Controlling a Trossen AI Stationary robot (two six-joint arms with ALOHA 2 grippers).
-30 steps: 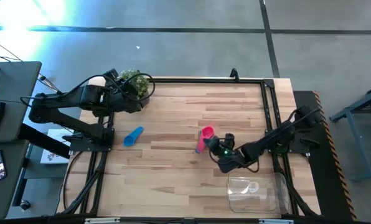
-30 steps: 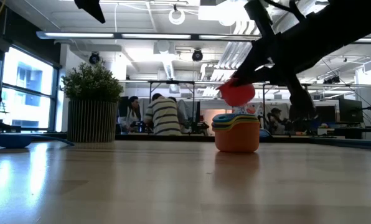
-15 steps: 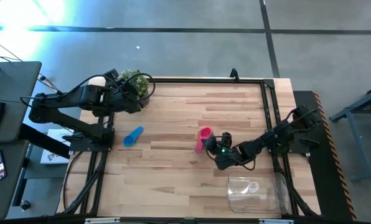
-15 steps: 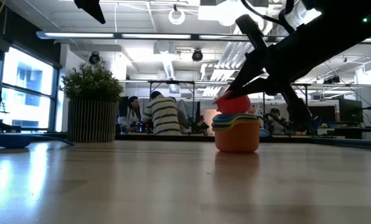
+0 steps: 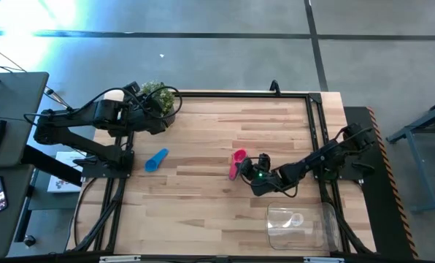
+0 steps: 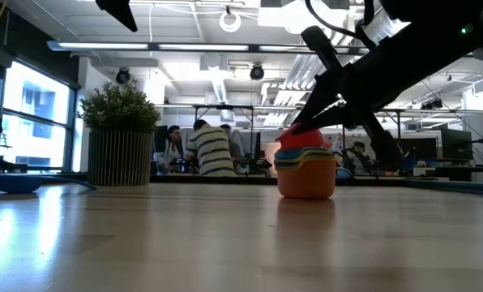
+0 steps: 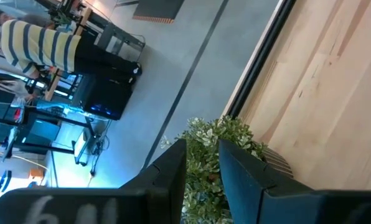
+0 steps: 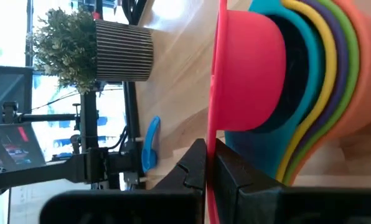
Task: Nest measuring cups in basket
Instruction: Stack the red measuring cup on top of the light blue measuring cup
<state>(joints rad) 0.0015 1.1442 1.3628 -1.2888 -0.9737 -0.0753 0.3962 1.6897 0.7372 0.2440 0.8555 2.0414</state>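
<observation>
pink cup (image 8: 248, 74) in right gripper (image 8: 205, 163)

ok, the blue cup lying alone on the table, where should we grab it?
Blue cup: probably its short handle, which sticks out from the bowl toward the table's far edge and the right arm's side. Come straight down, fingers across the handle's width; the round bowl looks harder to pinch.

Clearance around the right gripper (image 5: 250, 172)

The stack of nested cups (image 6: 306, 172) stood directly beneath the fingertips, blocking descent. Bare table (image 5: 203, 131) lay open beyond and to the sides; the clear basket (image 5: 296, 226) stood behind, near the arm, well apart.
</observation>
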